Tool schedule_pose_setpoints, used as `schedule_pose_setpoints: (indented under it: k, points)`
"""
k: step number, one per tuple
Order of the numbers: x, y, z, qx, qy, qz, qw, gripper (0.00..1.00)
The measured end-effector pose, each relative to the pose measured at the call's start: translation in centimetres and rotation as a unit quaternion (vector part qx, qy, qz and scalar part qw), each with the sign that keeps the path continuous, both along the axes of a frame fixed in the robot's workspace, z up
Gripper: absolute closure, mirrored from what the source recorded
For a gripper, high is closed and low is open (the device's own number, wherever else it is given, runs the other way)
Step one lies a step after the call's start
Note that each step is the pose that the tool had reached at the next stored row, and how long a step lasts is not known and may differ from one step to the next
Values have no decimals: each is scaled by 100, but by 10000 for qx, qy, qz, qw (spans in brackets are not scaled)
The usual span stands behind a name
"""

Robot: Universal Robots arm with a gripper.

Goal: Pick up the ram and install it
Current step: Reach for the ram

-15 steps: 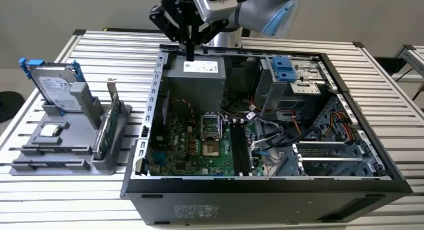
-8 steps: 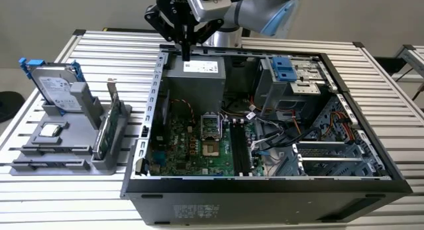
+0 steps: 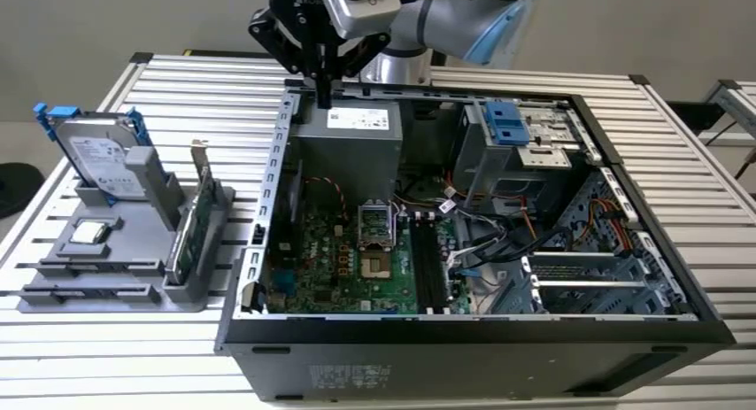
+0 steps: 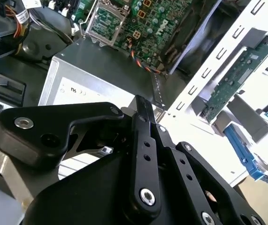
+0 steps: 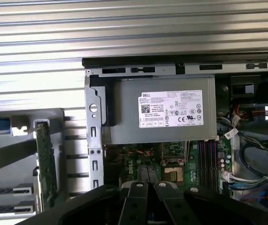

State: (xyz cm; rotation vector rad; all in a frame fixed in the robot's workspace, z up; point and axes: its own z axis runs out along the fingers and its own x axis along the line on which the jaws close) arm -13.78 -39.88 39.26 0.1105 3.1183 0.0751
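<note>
Jaws: drawn together, pinching nothing, hanging above the power supply [image 3: 343,153] at the back of the open computer case [image 3: 473,357], probably parked high to clear its walls. Cannot place the ram for sure; likeliest among the boards stood on edge in the grey rack [image 3: 71,295] on the table [image 3: 212,73], top edges offered for pinching from above.

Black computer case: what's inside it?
A grey metal power supply box, a green motherboard and tangled wires. The power supply box hides whatever lies beneath it.
</note>
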Motion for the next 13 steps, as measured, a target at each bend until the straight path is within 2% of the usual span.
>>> schedule_pose_setpoints:
  k: [13]
  points:
    - [-137, 0, 0, 0, 0, 0, 10000, 100]
